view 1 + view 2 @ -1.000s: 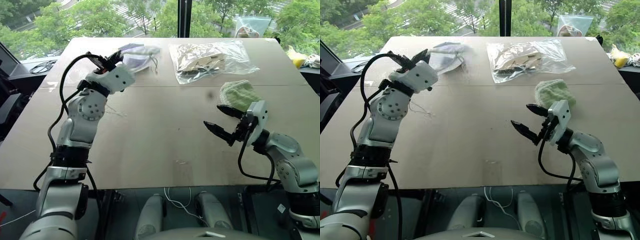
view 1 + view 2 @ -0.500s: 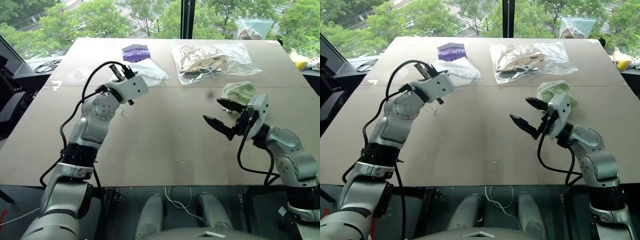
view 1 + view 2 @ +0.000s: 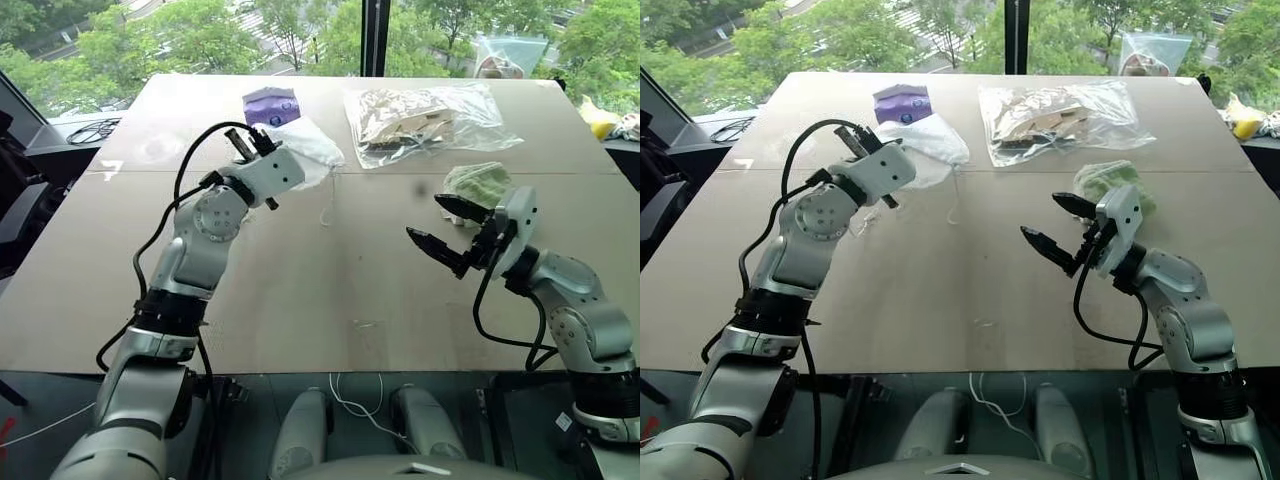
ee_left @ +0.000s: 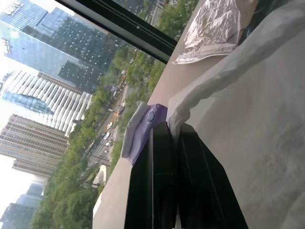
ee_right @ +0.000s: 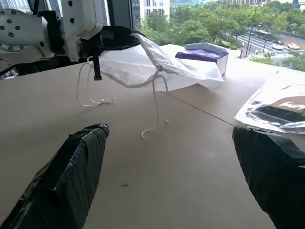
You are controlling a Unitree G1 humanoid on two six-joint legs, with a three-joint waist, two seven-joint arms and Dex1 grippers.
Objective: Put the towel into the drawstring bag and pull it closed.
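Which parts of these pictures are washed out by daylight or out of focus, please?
Left wrist view: the sky is blown out white, and the drawstring bag beside the shut left gripper is blurred. Right wrist view: the open right gripper's fingers are soft. Eye views: the table is evenly lit, without hard shadows.

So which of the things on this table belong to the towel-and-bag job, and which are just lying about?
Part of the job:
- drawstring bag, pinched by the shut left gripper
- towel, beyond the open right gripper

Lying about:
- purple tissue pack
- clear plastic bag of beige items
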